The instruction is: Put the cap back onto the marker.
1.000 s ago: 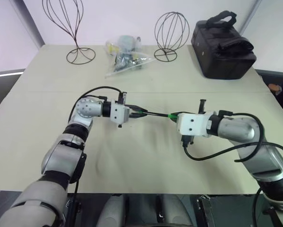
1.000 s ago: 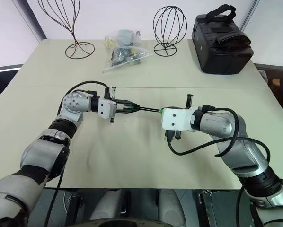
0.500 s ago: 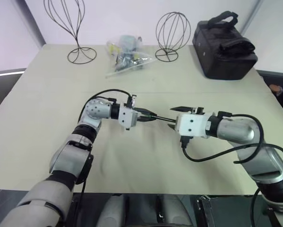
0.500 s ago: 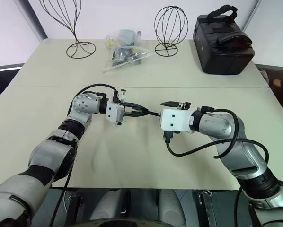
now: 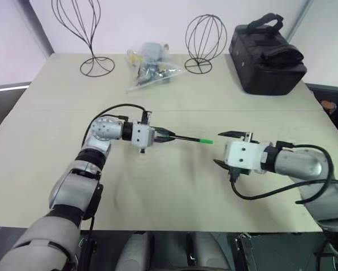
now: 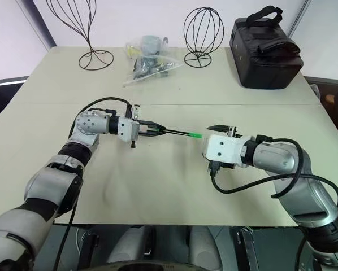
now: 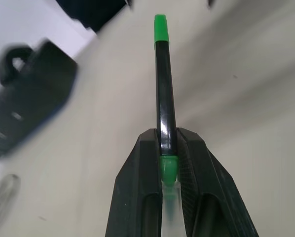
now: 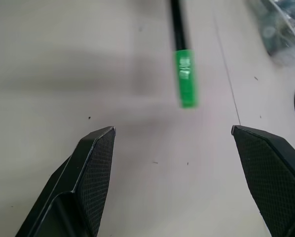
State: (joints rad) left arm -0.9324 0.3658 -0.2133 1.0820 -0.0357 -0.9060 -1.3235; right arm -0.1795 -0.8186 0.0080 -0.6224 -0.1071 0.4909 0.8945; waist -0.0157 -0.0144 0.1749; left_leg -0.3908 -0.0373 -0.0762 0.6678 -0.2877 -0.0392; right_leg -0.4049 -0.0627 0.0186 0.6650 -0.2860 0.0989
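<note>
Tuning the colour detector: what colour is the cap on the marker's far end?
Bright green cap on the black marker; clearest in the right wrist view.

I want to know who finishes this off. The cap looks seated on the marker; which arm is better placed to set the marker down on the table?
Left. The left gripper is shut on the marker, cap on its far end. The right gripper is open and apart from it.

No legible text appears; the cap (image 8: 186,78) bears a pale printed mark too blurred to read.
</note>
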